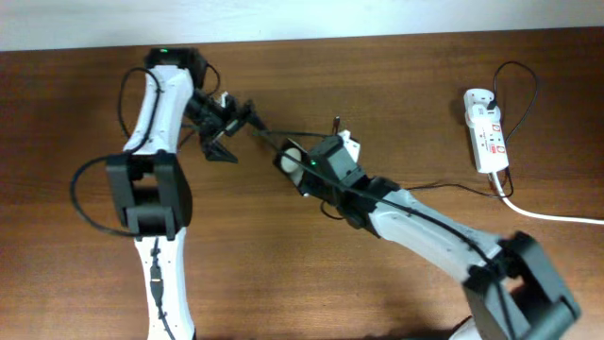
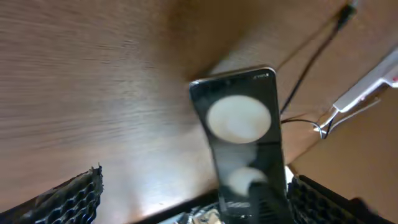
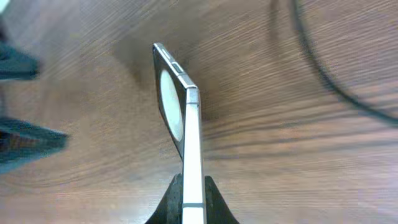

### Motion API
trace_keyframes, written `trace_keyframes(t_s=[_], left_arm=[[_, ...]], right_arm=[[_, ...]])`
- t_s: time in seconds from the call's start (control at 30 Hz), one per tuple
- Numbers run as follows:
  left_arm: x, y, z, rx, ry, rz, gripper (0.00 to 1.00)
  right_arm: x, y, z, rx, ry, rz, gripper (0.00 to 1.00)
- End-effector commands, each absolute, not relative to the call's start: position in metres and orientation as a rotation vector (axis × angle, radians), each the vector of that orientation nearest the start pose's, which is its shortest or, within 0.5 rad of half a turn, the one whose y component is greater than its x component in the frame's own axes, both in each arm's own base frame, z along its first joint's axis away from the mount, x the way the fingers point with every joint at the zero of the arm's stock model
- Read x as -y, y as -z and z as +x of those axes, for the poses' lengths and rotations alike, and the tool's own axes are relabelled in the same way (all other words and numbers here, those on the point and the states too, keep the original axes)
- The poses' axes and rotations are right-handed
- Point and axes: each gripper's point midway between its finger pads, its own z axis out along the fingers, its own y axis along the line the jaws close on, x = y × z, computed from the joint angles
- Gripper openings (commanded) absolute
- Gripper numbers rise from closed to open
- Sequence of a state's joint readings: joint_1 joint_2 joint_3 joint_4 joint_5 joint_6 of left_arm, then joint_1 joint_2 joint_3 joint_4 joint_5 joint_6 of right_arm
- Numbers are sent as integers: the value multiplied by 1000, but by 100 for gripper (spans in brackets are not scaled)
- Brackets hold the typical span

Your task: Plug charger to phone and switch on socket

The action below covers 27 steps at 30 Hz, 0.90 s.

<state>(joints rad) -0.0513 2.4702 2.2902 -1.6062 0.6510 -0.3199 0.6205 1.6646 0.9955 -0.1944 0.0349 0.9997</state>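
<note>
The right hand is clamped on the lower end of the flat black rectangular phone with two white round blobs. It holds the phone up on edge over the brown wooden counter, near the middle. The right wrist view shows only the phone's thin rim and a sliver of one blob, and in the overhead view that hand hides only the phone's lower part. Whether the phone's far end touches the counter cannot be told.

The left hand is spread wide with nothing between its fingers, which show only in part at the bottom corners of the left wrist view. It faces the phone's blobbed side from just beside it.

The thin black charger cable lies loose on the counter. Its small dark plug tip is blurred, beyond the phone and apart from it. Part of the cable disappears under the right arm. Its other end reaches a white adapter in the narrow white power strip with red switches at the far right. The switch positions are too small to read.
</note>
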Motion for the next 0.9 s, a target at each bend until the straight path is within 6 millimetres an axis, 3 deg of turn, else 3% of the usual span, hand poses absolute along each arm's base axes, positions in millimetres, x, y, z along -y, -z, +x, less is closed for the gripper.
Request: trace_keyframes(t_s=[0.0, 0.1, 0.13, 0.2, 0.3, 0.43, 0.57, 0.7, 0.8, 0.87], left_arm=[[117, -150, 431, -3101, 939, -260, 99], [124, -177, 429, -3028, 953, -156, 99], [134, -195, 428, -2963, 1036, -94, 97], [148, -225, 429, -2837, 1162, 12, 95], [147, -242, 420, -2778, 1127, 150, 92], [141, -221, 410, -2833, 1094, 130, 89], [143, -178, 398, -2831, 1122, 114, 89], [150, -153, 388, -2699, 1190, 64, 91], [161, -150, 383, -2549, 1312, 7, 96], [167, -140, 384, -2486, 1365, -118, 99]], right_arm=[[-231, -142, 357, -2392, -690, 458, 4], [-209, -184, 348, -2315, -715, 485, 4], [-198, -195, 346, -2292, -713, 505, 4], [-179, -201, 344, -2290, -713, 550, 4], [-172, -194, 343, -2331, -826, 572, 4], [-178, -188, 345, -2309, -975, 534, 4], [-177, -179, 345, -2299, -1049, 517, 4], [-183, -192, 355, -2212, -1121, 481, 4], [-191, -190, 365, -2189, -1188, 501, 4], [-205, -186, 374, -2177, -1297, 505, 4]])
